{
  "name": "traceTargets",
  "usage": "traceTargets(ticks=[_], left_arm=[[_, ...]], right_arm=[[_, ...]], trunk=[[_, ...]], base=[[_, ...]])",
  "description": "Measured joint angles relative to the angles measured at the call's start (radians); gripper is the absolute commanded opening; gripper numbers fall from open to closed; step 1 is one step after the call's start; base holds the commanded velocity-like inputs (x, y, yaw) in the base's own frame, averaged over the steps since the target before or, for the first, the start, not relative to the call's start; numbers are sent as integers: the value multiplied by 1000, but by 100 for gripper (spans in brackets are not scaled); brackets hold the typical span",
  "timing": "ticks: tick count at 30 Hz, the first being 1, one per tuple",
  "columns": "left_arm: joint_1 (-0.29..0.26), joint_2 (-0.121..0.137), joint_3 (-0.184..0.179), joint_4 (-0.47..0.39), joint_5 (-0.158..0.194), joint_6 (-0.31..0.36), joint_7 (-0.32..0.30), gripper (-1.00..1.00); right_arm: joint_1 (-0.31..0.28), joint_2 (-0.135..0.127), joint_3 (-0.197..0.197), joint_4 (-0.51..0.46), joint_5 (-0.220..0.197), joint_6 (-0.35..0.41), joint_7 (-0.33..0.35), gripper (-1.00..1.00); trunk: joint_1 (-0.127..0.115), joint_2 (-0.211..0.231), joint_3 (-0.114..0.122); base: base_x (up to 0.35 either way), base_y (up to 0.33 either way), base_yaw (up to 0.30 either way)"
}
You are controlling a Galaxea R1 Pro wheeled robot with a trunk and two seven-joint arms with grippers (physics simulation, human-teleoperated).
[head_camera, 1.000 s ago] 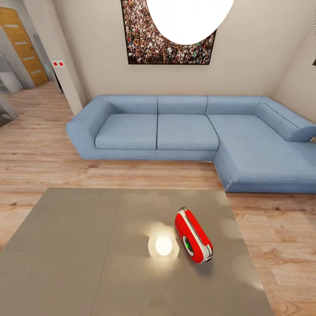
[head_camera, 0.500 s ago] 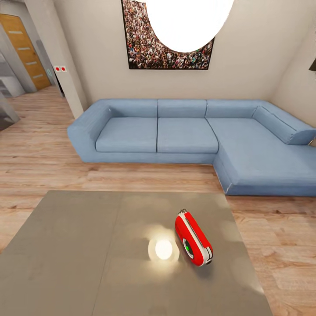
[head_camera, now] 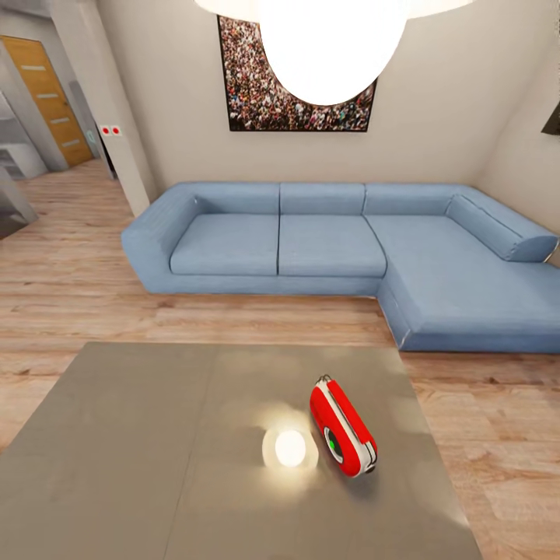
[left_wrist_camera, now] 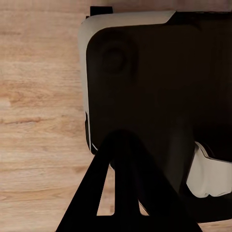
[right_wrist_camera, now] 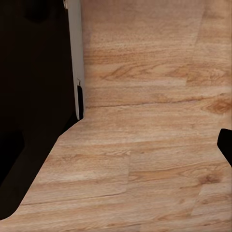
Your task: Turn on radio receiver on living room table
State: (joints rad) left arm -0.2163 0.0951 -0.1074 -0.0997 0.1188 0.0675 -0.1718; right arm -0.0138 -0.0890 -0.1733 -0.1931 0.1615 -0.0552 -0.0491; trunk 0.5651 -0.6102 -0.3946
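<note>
The left gripper [left_wrist_camera: 126, 193] shows in its wrist view as a dark forked silhouette against the robot's black-and-white body and the plank floor [left_wrist_camera: 38, 96]; whether its fingers are spread or closed cannot be told. Of the right gripper, one dark finger edge [right_wrist_camera: 226, 145] shows over the floor, its state equally unclear. In the head view, one radio receiver [head_camera: 342, 428] lies on one grey table [head_camera: 117, 451], toward the table's 3 o'clock side, its green-lit dial facing 7 o'clock, just beside a bright lamp reflection [head_camera: 290, 449]. One blue corner sofa [head_camera: 327, 241] stands at 12 o'clock beyond the table, under one crowd picture [head_camera: 257, 93] and one white pendant lamp [head_camera: 334, 39]. Since a second ago the camera has tilted up slightly, showing more lamp; the radio itself has not moved.
</note>
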Motion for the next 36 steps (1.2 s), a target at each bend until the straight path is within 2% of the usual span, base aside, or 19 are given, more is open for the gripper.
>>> traceTargets(ticks=[36], left_arm=[[0,0,0,0,-1,0,0,-100]], right_arm=[[0,0,1,0,1,0,0,100]], trunk=[[0,0,54]], base=[[0,0,0]])
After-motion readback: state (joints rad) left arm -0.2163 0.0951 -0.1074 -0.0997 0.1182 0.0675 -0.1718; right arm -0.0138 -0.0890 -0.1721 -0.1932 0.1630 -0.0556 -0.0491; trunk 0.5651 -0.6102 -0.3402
